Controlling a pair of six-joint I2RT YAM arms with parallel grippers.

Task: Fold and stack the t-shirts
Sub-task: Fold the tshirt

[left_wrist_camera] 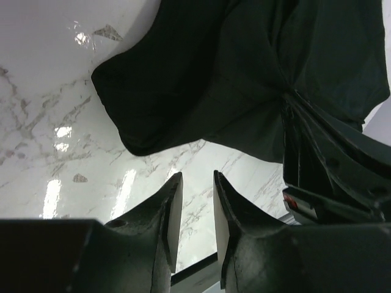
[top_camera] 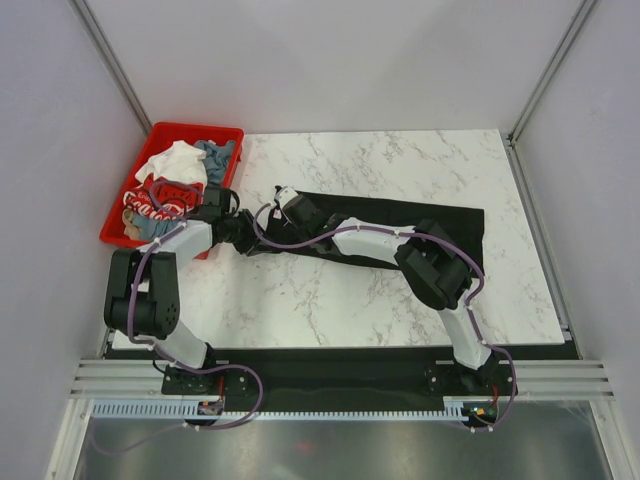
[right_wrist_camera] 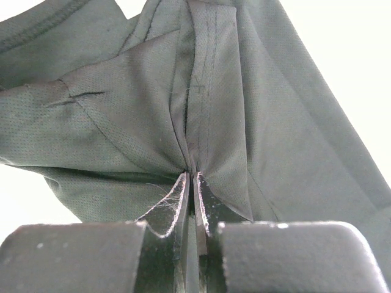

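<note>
The black t-shirt (top_camera: 385, 210) lies stretched across the middle of the marble table (top_camera: 330, 300), from its left end to the right side. My right gripper (top_camera: 272, 212) is shut on a bunched fold of this shirt (right_wrist_camera: 122, 122) at its left end; the cloth gathers into the closed tips (right_wrist_camera: 190, 176). My left gripper (top_camera: 245, 235) is just left of it, open and empty (left_wrist_camera: 197, 180) above bare marble, with the shirt's edge (left_wrist_camera: 214, 79) a short way ahead. White (top_camera: 175, 160), red lettered (top_camera: 150, 200) and grey-blue (top_camera: 215, 155) shirts lie heaped in the bin.
The red plastic bin (top_camera: 170, 130) stands at the table's left edge, close behind the left arm. The right gripper's body (left_wrist_camera: 330, 171) shows at the right of the left wrist view, very near the left fingers. Grey walls enclose the table.
</note>
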